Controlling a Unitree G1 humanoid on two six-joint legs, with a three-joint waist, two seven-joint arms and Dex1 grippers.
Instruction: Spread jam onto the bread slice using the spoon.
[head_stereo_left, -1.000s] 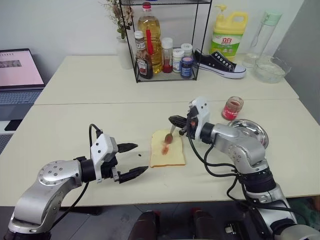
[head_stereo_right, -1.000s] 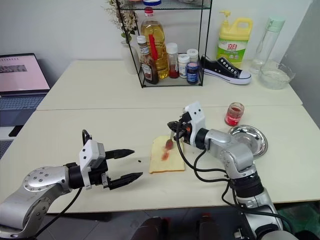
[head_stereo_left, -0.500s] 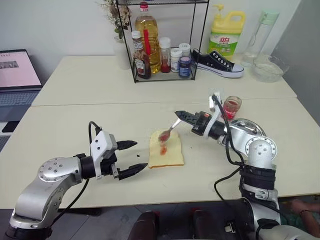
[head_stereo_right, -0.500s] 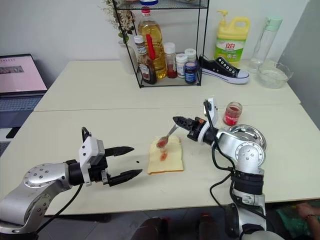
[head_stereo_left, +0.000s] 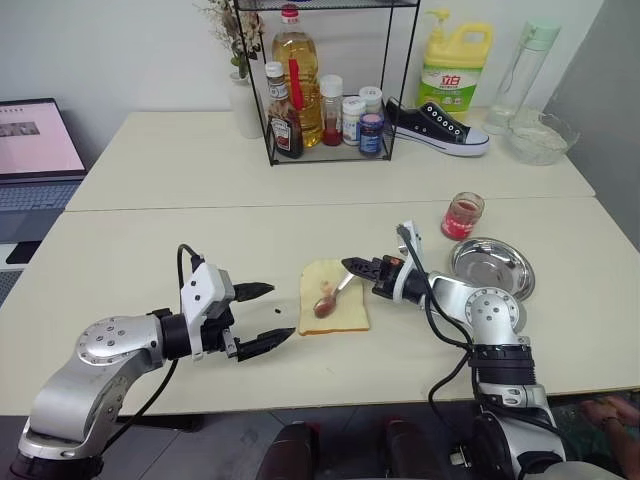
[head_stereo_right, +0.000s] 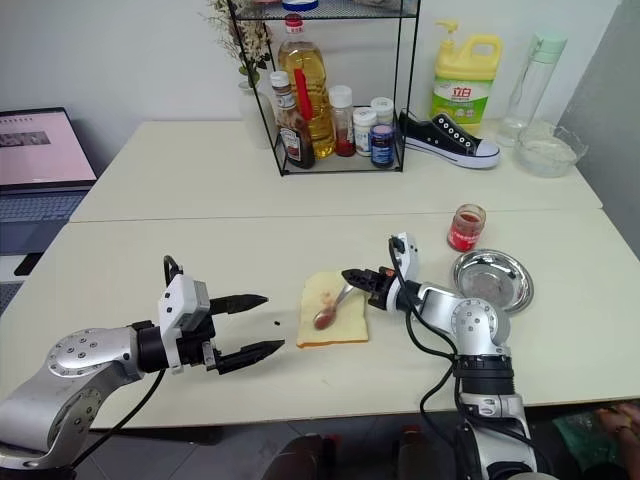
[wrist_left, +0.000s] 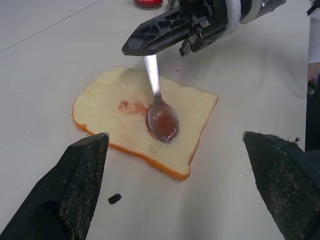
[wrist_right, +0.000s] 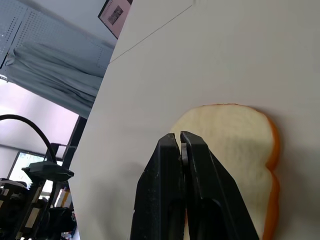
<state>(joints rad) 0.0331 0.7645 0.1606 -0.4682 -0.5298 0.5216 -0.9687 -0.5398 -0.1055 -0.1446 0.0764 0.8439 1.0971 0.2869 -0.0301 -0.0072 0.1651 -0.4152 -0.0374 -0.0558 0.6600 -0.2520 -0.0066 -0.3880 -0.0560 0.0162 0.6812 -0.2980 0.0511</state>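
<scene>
The bread slice (head_stereo_left: 334, 297) lies flat on the near table, with a reddish smear of jam (wrist_left: 129, 105) on its surface. The silver spoon (wrist_left: 161, 118) rests bowl-up on the slice, its bowl red with jam. My right gripper (head_stereo_left: 352, 266) is shut on the spoon's handle, just off the slice's right edge. My left gripper (head_stereo_left: 267, 317) hovers open a little to the left of the slice, holding nothing. The jam jar (head_stereo_left: 463, 215) stands further right, near the table seam.
A round steel dish (head_stereo_left: 492, 268) sits behind my right arm. At the back stand a wire rack of bottles (head_stereo_left: 322, 100), a black shoe (head_stereo_left: 437, 128), a yellow detergent bottle (head_stereo_left: 456, 68) and a glass bowl (head_stereo_left: 542, 137). A laptop (head_stereo_left: 36, 150) is at far left.
My right gripper has rolled and sunk, bringing the spoon's bowl from above the bread down flat onto the slice. The left gripper has stayed still.
</scene>
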